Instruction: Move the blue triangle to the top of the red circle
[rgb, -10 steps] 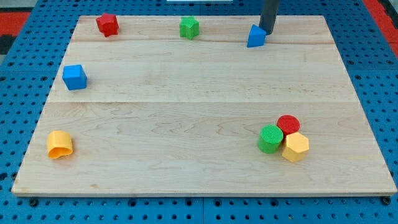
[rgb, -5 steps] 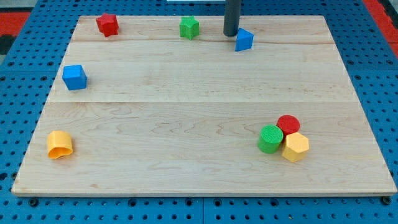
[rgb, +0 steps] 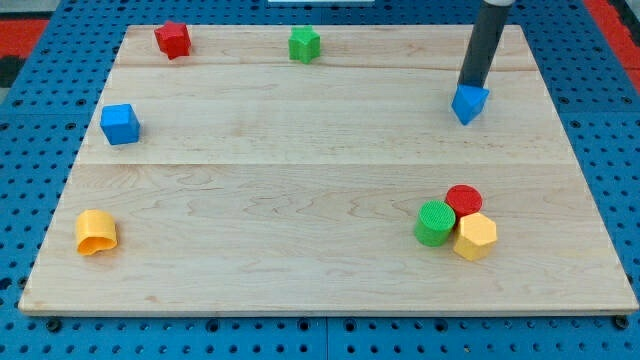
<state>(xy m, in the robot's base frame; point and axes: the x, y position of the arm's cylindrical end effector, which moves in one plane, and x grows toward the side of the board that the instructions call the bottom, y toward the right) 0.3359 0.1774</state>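
Observation:
The blue triangle (rgb: 469, 103) lies on the wooden board at the view's right, well above the red circle (rgb: 464, 199). My tip (rgb: 469, 85) touches the triangle's upper edge; the dark rod rises from it to the view's top. The red circle sits near the view's lower right, touching a green circle (rgb: 434, 222) on its lower left and a yellow hexagon (rgb: 475, 236) below it. A stretch of bare board separates the triangle from the red circle.
A red block (rgb: 172, 39) is at the top left and a green block (rgb: 304, 44) at the top middle. A blue cube (rgb: 120, 123) sits at the left. A yellow block (rgb: 95, 232) lies at the lower left. The wooden board (rgb: 300, 200) rests on a blue pegboard.
The rod swung from the triangle's right side to its left, then pushed it. The blue triangle has moved to the right and down, closer to the red circle. Other blocks have not moved.

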